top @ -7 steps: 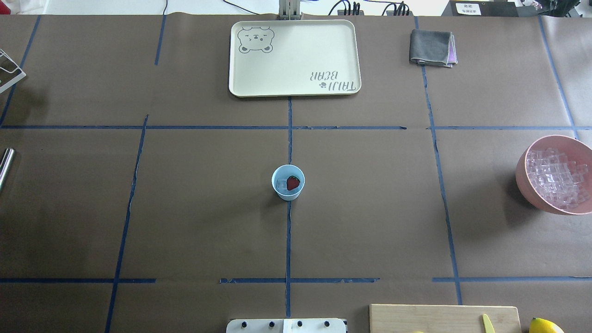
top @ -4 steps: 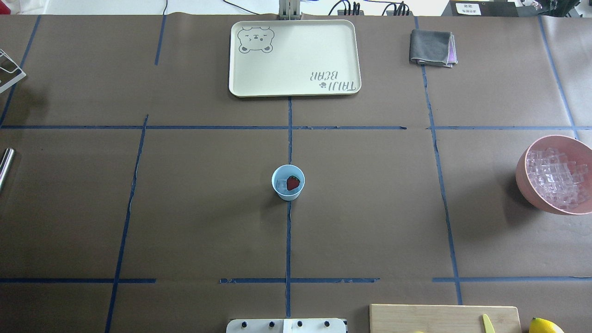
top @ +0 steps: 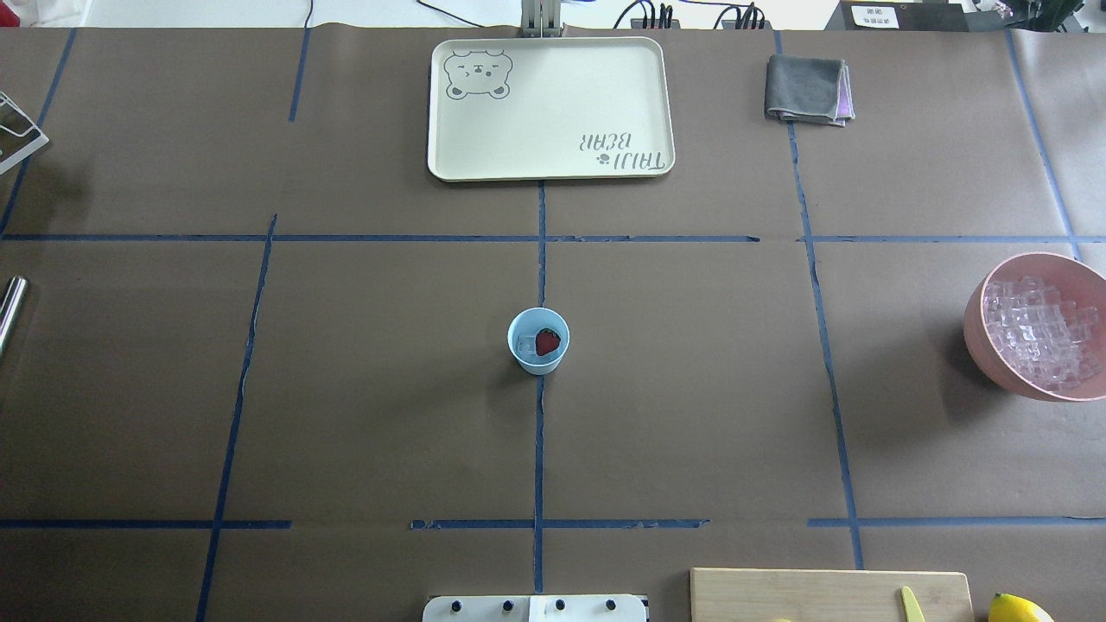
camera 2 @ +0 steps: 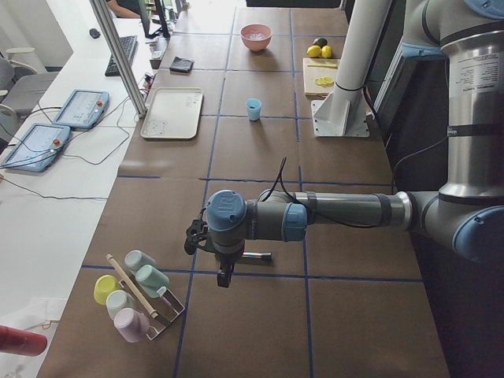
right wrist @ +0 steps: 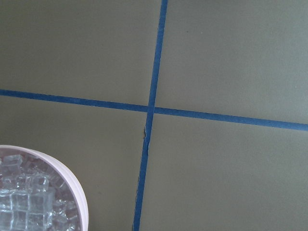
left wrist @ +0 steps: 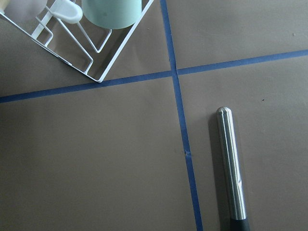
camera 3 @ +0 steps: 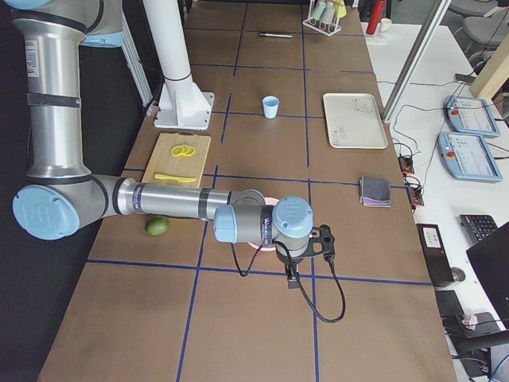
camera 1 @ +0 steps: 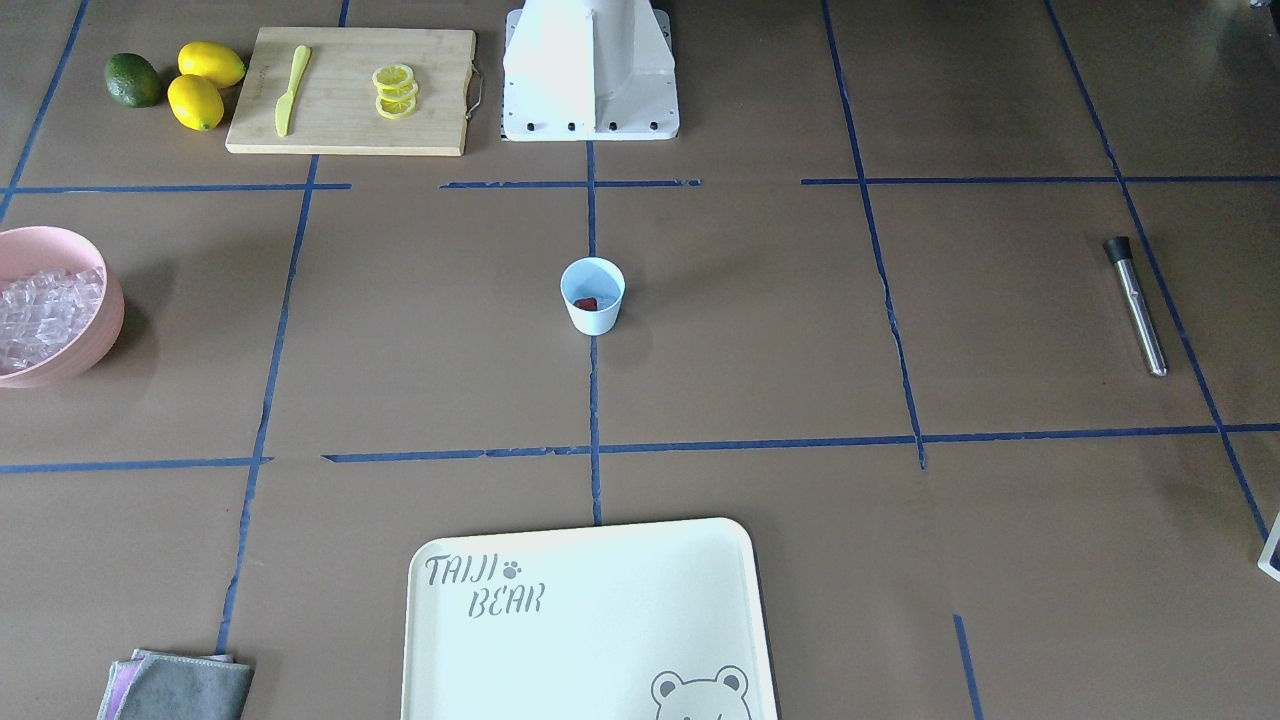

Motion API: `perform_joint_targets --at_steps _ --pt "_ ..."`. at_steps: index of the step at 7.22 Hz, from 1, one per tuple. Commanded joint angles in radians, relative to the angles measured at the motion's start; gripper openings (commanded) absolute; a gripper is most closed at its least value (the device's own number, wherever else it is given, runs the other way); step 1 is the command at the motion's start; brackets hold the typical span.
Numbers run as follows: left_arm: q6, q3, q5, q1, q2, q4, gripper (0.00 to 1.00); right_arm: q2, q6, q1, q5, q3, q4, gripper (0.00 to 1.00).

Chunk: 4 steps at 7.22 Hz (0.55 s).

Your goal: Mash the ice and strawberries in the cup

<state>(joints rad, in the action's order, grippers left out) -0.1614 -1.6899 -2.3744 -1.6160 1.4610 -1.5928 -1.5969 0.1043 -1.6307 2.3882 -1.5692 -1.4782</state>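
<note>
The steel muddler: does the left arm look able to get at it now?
Probably yes. The left gripper hangs high above the muddler, which lies on bare paper, apart from the rack.

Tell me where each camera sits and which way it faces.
Front-facing: across the table, facing the robot, steeply down on the cup; only the base shows.
Overhead: behind the robot, forward and down; the base's edge shows.
Exterior left: table end on the robot's left; left arm near.
Exterior right: opposite end; right arm near.
Left wrist: down on the metal rod; no fingers show.
Right wrist: down on the pink bowl of ice; no fingers show.
Front-facing and overhead share cup and tray.
</note>
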Motion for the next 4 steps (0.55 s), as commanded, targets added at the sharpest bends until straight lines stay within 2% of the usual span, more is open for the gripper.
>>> perform_joint_targets --at_steps 1,4 --pt "0.0 -0.001 0.003 -0.001 -0.001 0.001 1.0 0.0 0.0 0.0 0.0 -0.002 -0.001 1.0" --pt "0.0 0.001 0.001 -0.001 -0.001 0.001 1.0 0.0 0.002 0.0 0.002 -0.002 -0.001 1.0"
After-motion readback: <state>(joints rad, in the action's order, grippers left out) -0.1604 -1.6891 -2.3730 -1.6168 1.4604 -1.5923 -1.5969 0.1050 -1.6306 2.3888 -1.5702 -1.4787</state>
